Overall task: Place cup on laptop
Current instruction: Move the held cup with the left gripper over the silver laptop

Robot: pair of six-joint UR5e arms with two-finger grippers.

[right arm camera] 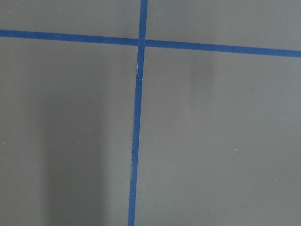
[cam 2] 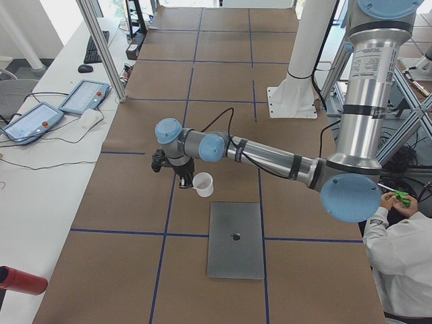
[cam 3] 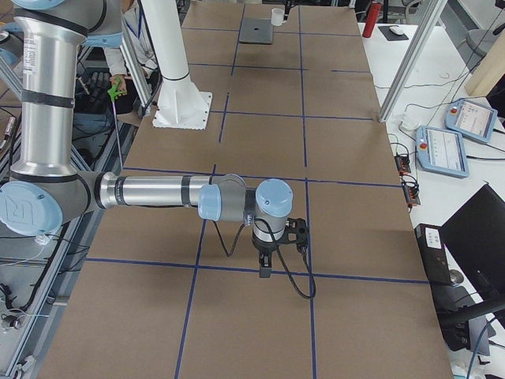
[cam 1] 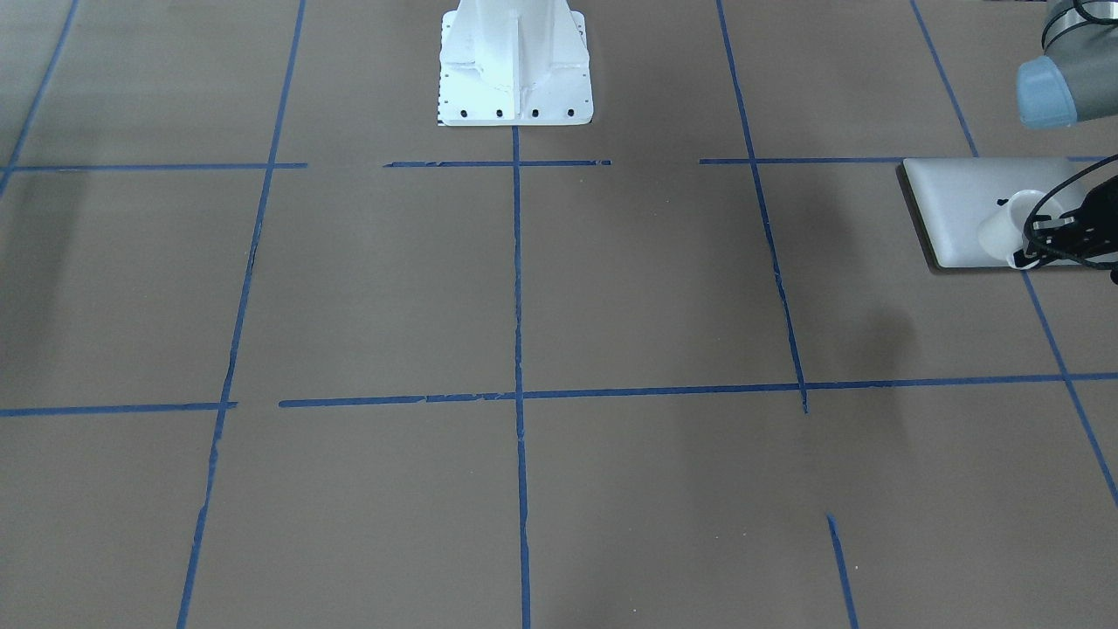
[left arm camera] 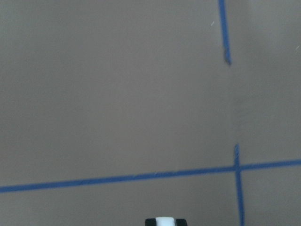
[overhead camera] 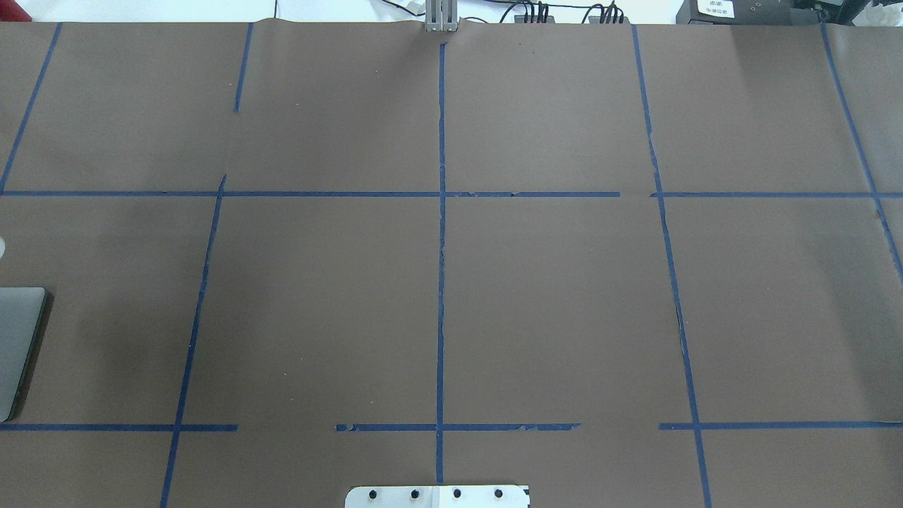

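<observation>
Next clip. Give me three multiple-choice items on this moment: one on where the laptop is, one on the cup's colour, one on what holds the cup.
1. Where does the laptop lie?
A) at the end of the table on the robot's left
B) at the centre, before the base
C) at the end on the robot's right

2. What colour is the cup?
A) red
B) white
C) black

3. What state is the cup in?
A) lying on its side on the bare paper
B) held by the right gripper
C) held by the left gripper

Answers:
1 A: it shows at the overhead view's left edge.
2 B: it is plain white in every view that shows it.
3 C: the near arm in the left side view grips it.
</observation>
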